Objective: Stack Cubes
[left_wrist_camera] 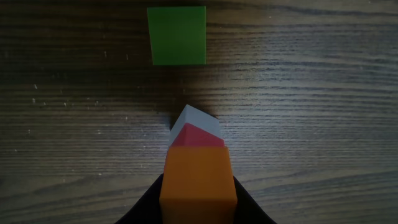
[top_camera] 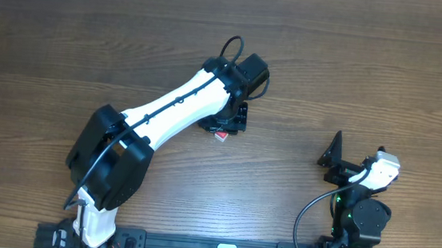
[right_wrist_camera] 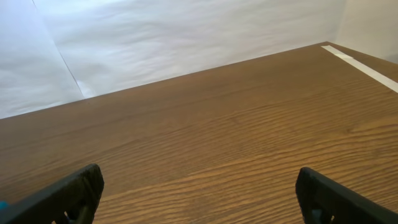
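While pinched in the left claw point(left_wrist_camera: 198, 210), the orange cube point(left_wrist_camera: 198, 180) was held.
The red cube point(left_wrist_camera: 198, 138) was seen just beneath; the right claw point(right_wrist_camera: 199, 186) was spread, well to the right.

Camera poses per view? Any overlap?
Top: fixed overhead, faces down on table; left arm, left claw, right arm, right claw.
Left wrist: on left arm, faces down; claw holds orange cube over red cube, green cube beyond.
Right wrist: on right arm, faces across table to wall; open fingers.
Shared: top, left wrist show red cube.
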{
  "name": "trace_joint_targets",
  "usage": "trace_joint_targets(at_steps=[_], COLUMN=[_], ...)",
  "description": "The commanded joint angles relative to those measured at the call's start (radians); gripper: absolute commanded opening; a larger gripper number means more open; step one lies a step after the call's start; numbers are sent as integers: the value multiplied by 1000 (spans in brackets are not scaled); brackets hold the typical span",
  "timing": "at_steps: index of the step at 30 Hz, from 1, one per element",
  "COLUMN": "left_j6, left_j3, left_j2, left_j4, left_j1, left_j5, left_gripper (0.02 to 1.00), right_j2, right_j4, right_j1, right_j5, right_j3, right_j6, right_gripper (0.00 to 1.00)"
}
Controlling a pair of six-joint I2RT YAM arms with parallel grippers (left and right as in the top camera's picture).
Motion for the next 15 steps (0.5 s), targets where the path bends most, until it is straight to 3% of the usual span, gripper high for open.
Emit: trace_joint_targets(at_steps=[1,15], left_j6=[13,35], left_j3=[16,16], left_j2=[-25,-41], left_j4=[-11,-18], left_j1=[7,2], left_j5=[3,6], left_gripper=[38,42], right_j2=[-2,-2], right_j4=[-21,-21], right_j1=[3,3], right_j5=[16,16], right_j3=[5,5], right_j6=[-5,-5], right_gripper=[993,993])
